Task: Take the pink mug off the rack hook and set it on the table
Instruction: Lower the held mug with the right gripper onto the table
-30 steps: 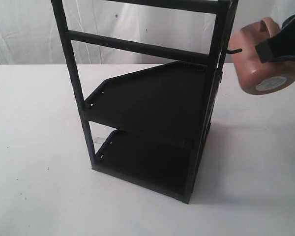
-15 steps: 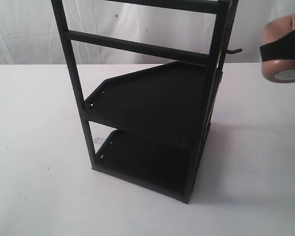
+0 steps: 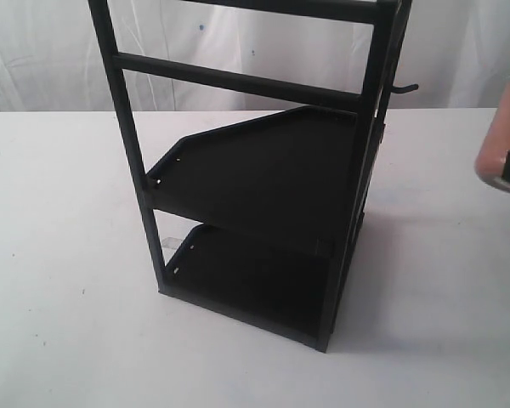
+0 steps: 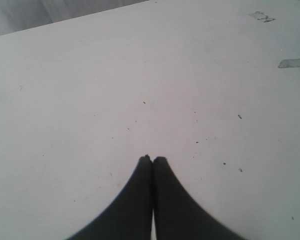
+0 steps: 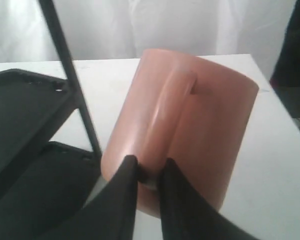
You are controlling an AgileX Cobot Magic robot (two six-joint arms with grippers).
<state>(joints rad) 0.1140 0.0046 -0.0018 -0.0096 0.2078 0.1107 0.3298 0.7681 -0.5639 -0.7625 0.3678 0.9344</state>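
The right gripper (image 5: pixel 147 167) is pinching the loop handle (image 5: pixel 167 107) of the pink mug (image 5: pixel 205 130), its jaws drawn narrow onto the handle's near end. The mug's long axis is running away from the fingertips, and its handle side is facing the wrist. In the exterior view it is hanging above the table (image 3: pixel 59 255), well apart from the rack hook (image 3: pixel 405 87). A pale strip on its lower end is too cropped to read. The left gripper (image 4: pixel 152 159) is pressing its fingertips together, with tabletop just beyond them.

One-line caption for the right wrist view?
Right pincer grips the pink mug by its handle beside the black rack above the table.
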